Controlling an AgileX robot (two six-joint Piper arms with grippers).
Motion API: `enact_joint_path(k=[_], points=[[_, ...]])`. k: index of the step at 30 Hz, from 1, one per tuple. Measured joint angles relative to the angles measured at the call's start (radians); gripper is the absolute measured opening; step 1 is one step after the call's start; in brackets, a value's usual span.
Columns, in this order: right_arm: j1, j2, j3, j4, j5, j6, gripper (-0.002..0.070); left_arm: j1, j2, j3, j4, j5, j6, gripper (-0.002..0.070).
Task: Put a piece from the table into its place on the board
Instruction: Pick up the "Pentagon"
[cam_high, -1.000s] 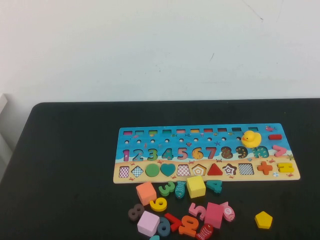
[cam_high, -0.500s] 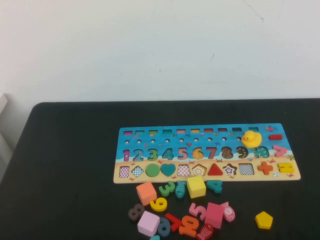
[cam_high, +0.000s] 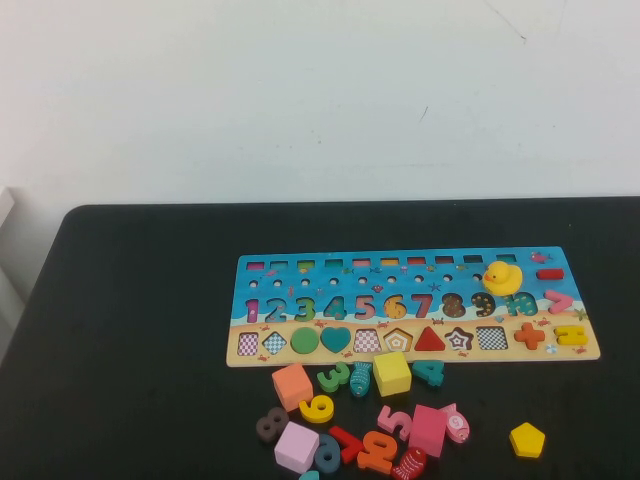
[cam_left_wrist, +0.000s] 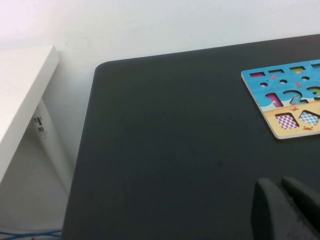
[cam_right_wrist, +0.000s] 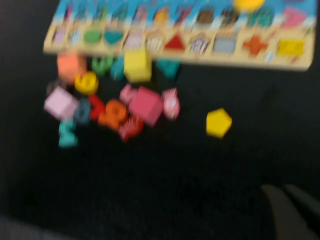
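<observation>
Small flat yellow wooden pentagon lies alone on the matte black desk, near-right of the long blue-and-sandy wooden puzzle board and apart from the heap of coloured numbers and blocks to its left; its pentagon slot is open. Right gripper hovers on the near side of the pentagon, shut, holding nothing; left gripper parked over bare desk at the left — jaws: cannot tell. Risk — coming down shut would shove the thin piece; the yellow cube invites a mistaken pick.

The table looks dull, smooth and black; the board looks like painted wood with pale edges
</observation>
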Motion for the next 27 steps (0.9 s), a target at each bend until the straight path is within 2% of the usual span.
enact_joint_path(k=[6,10,17,21,27], points=[[0.028,0.196,-0.118,-0.038,0.079,-0.071,0.0019,0.0,0.0,0.0,0.0,0.0,0.002,-0.0002],[0.091,0.31,-0.161,-0.16,0.104,-0.03,0.0019,0.0,0.0,0.0,0.0,0.0,0.002,-0.0002],[0.34,0.508,-0.192,-0.467,0.146,0.201,0.0019,0.0,0.0,0.0,0.0,0.0,0.002,-0.0002],[0.478,0.619,-0.195,-0.581,0.07,0.343,0.0019,0.0,0.0,0.0,0.0,0.0,0.002,-0.0002],[0.549,0.819,-0.228,-0.63,-0.069,0.531,0.0019,0.0,0.0,0.0,0.0,0.0,0.002,-0.0002]])
